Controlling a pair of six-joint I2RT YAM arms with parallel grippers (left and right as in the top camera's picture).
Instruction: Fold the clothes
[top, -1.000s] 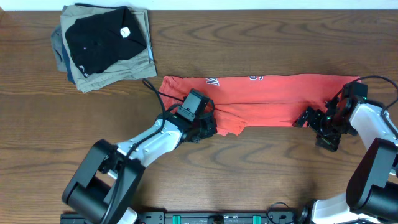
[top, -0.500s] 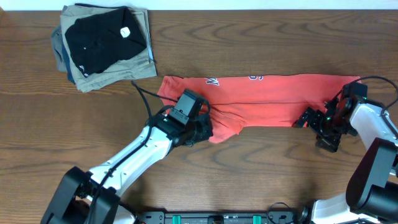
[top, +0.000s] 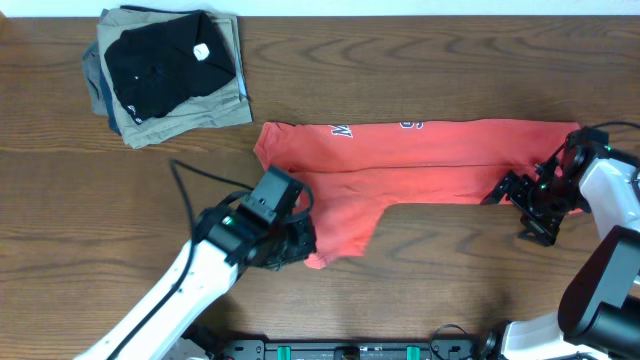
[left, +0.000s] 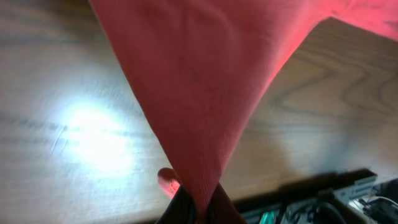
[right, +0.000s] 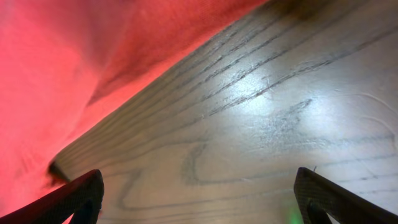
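Observation:
The clothes (top: 420, 160), a red-orange T-shirt with white lettering along its far edge, lie folded in a long band across the table. My left gripper (top: 300, 245) is shut on the shirt's lower left flap, which stretches out toward the front of the table. In the left wrist view the red cloth (left: 199, 93) narrows to a point pinched between the dark fingers (left: 214, 208). My right gripper (top: 525, 205) stands open beside the shirt's right end, over bare wood. Its dark fingertips (right: 78, 196) show wide apart with nothing between them, the red cloth (right: 74, 62) just beyond them.
A stack of folded garments (top: 165, 75), black on top of khaki and blue, sits at the far left corner. The brown wooden table (top: 450, 270) runs to a white edge at the back.
My left gripper has pulled the shirt's lower left flap toward the front left, stretching it out. The right gripper has shifted slightly to the right, still at the front edge of the cloth's right end.

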